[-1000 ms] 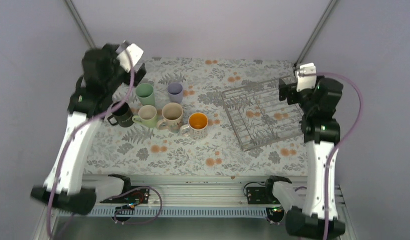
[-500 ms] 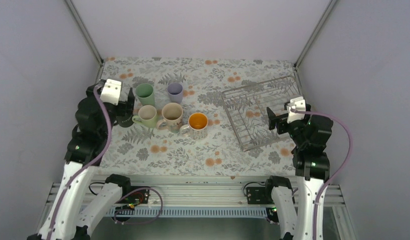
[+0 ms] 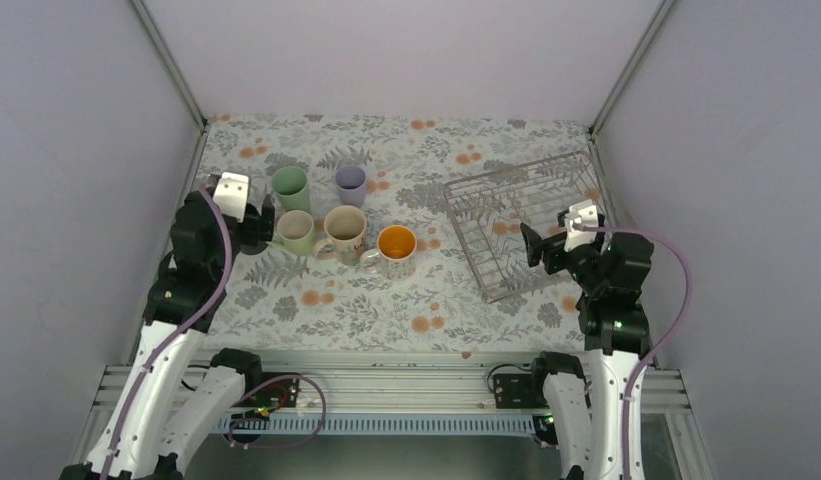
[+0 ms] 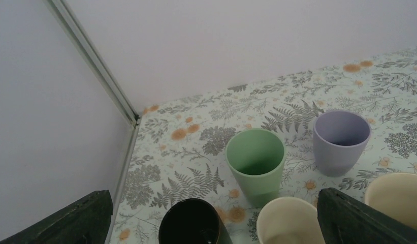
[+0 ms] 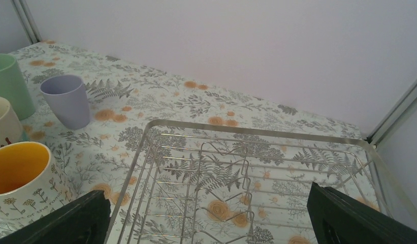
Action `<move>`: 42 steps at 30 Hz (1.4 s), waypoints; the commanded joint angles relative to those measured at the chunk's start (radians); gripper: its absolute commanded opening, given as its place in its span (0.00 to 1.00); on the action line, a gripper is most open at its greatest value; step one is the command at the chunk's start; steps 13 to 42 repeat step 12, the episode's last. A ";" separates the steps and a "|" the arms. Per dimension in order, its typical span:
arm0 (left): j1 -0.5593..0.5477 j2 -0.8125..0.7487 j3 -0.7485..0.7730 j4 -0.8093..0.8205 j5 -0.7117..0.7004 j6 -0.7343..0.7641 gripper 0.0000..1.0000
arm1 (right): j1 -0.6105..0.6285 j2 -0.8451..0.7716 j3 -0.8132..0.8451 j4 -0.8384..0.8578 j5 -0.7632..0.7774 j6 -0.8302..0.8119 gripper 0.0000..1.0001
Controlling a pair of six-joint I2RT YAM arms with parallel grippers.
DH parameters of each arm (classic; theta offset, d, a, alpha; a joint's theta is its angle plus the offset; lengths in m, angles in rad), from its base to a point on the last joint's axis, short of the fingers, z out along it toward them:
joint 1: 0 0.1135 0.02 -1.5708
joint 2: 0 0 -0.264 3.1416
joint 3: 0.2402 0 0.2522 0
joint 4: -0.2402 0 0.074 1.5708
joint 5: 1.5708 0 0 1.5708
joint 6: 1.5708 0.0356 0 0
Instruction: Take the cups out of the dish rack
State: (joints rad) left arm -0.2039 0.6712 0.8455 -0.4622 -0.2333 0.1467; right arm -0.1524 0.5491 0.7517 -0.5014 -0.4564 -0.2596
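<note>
Found on the right half of the floral table cloth (image 3: pixel 386 300): dish rack (image 3: pixel 486 215), lying flat, set at a slant to the table edges. Found left of it, well apart, all upright with rims up: 6 cups (image 3: pixel 344 230). Far row of 2: green tumbler (image 3: pixel 290 187) on the left, lavender tumbler (image 3: pixel 350 184) on the right. Near row of 4, left to right: black mug (image 4: pixel 190 223), pale green mug (image 3: pixel 296 232), cream patterned mug (image 3: pixel 344 230), patterned mug with orange inside (image 3: pixel 395 246) (last 3 touching or just beside one another; cannot tell which). Left gripper (image 3: pixel 254 228): spread fully wide, nothing held, poised over the black mug, contact not discernible. Right gripper (image 3: pixel 539 245): likewise spread fully wide, nothing between the fingers, over the near part of the rack, facing the far wall.
</note>
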 commanded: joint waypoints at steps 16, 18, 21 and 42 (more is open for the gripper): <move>0.022 0.090 0.109 -0.057 0.040 -0.065 1.00 | -0.007 0.015 -0.004 0.036 -0.017 0.014 1.00; 0.022 0.090 0.109 -0.057 0.040 -0.065 1.00 | -0.007 0.015 -0.004 0.036 -0.017 0.014 1.00; 0.022 0.090 0.109 -0.057 0.040 -0.065 1.00 | -0.007 0.015 -0.004 0.036 -0.017 0.014 1.00; 0.022 0.090 0.109 -0.057 0.040 -0.065 1.00 | -0.007 0.015 -0.004 0.036 -0.017 0.014 1.00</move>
